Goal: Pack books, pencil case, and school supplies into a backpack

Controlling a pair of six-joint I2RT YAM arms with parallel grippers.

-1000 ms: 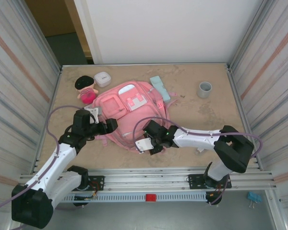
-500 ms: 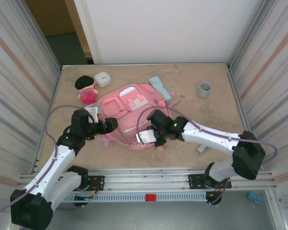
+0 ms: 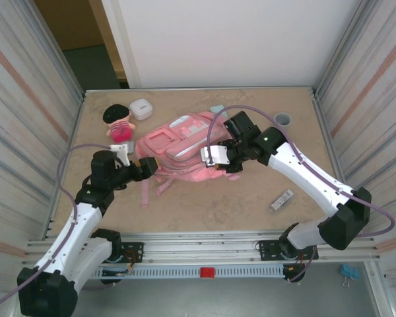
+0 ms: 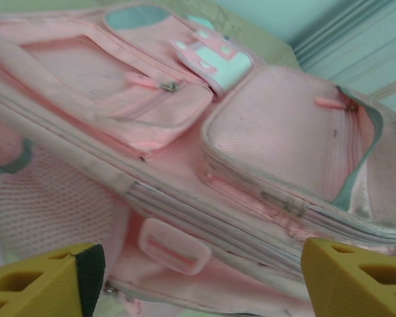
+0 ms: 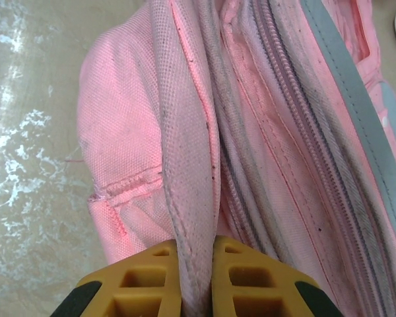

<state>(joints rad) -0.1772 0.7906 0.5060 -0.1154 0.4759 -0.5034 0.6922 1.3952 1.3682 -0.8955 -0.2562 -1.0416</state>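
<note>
Right wrist view: I had the right gripper [image 5: 197, 267] pinched on a fold of the backpack [image 5: 284, 132], probably to prop it up for packing. Left gripper [image 4: 198, 274] stood spread at its side, holding nothing.

A: What do we have at the far left corner of the tabletop [image 3: 218, 205]?
B: We see a black-haired doll [image 3: 119, 123] in pink, and just beside it, nearer the far edge, a small rounded white box [image 3: 140, 108]
A: And toward the right?
B: We make out a grey cup [image 3: 284, 118] near the far right corner, and a blue clip [image 3: 348, 271] lying off the tabletop, past its near right corner
</note>
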